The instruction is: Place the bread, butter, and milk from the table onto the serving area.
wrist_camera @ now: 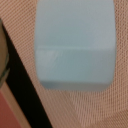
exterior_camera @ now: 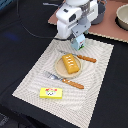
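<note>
In the exterior view my gripper [exterior_camera: 78, 41] stands over the far edge of the beige woven placemat [exterior_camera: 35, 80], open around the light-blue milk carton [exterior_camera: 77, 45], which stands upright on the mat. In the wrist view the milk carton [wrist_camera: 75, 45] fills most of the picture with the placemat [wrist_camera: 90, 110] beneath it; my fingers do not show there. The golden-orange bread [exterior_camera: 71, 63] lies on the round tan plate [exterior_camera: 59, 70] in the middle of the mat. The yellow butter box [exterior_camera: 51, 92] lies flat on the mat's near part.
A fork [exterior_camera: 52, 76] and a knife [exterior_camera: 84, 58] with wooden handles lie beside the plate. The reddish-brown board [exterior_camera: 114, 31] with a beige bowl [exterior_camera: 122, 17] and a dark pot [exterior_camera: 100, 13] stands behind the mat. The black table [exterior_camera: 15, 45] surrounds it.
</note>
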